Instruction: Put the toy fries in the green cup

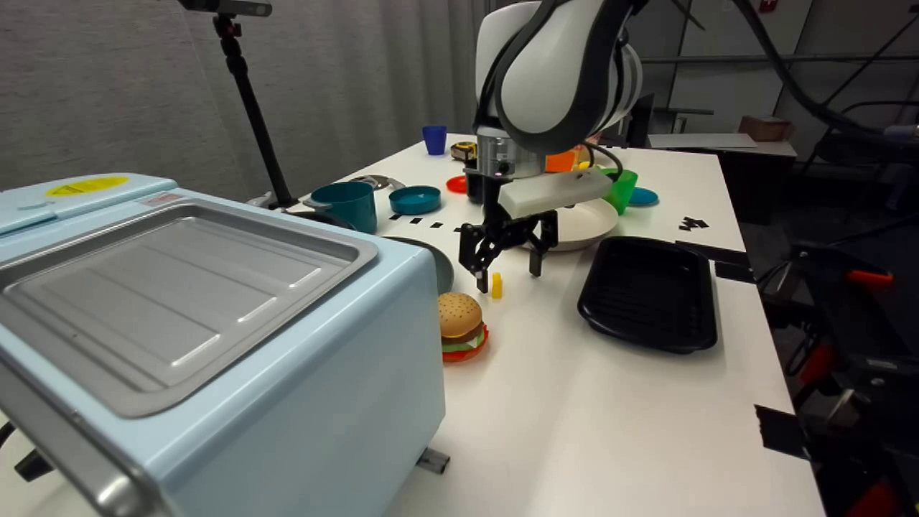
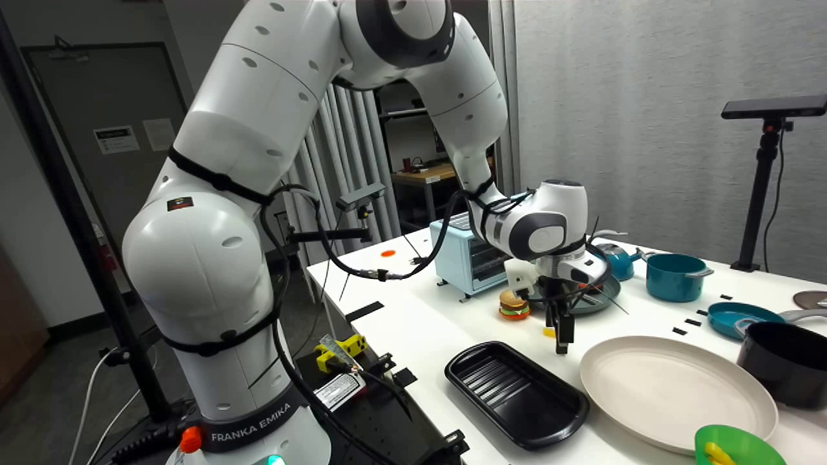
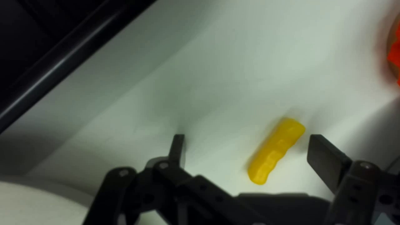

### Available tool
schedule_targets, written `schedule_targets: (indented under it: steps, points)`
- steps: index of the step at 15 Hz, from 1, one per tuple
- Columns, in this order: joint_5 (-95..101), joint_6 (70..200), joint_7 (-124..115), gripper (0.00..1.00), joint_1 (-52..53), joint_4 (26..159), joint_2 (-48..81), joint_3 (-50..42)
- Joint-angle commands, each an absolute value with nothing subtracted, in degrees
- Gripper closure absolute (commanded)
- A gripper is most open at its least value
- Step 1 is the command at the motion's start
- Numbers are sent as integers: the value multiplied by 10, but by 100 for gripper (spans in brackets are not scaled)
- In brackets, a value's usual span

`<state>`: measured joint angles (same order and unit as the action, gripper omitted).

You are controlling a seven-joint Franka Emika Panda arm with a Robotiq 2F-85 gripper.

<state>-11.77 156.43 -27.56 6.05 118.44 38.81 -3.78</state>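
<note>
A yellow toy fry (image 3: 276, 151) lies on the white table, slanted between the fingers of my gripper (image 3: 247, 137) in the wrist view. It rests nearer to the right finger (image 3: 326, 162) and touches neither one. The jaws stand wide apart. In an exterior view the gripper (image 1: 509, 274) hangs low over the table, with the fry (image 1: 497, 286) by one fingertip. Partly hidden behind the arm, the green cup (image 1: 622, 190) stands beyond the plate. Cut off by the lower edge in an exterior view, the green cup (image 2: 743, 445) has a yellow piece (image 2: 717, 454) inside.
A toy burger (image 1: 461, 323) sits close to the gripper, beside the light blue toaster oven (image 1: 402, 402). A black ribbed tray (image 2: 517, 394) and a large pale plate (image 2: 678, 387) flank it. A dark pan (image 2: 597, 300) and teal pot (image 2: 675, 278) lie behind.
</note>
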Motion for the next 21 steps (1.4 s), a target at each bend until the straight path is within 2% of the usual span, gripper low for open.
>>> schedule_targets:
  steps: [1,2,3,4,13,14,15,21]
  points:
    - [-126,1574,-286,1,66,1171,400,-46]
    - [-126,1573,-287,10,66,1170,402,-47]
    - [-126,1573,-288,11,66,1169,403,-48]
    - [-126,1572,-289,29,66,1168,405,-49]
    - [-122,1570,-288,95,68,1159,404,-52]
    - [-122,1570,-288,99,68,1159,404,-52]
    - [-121,1571,-287,95,68,1160,403,-52]
    - [-122,1575,-263,95,58,1186,365,-43]
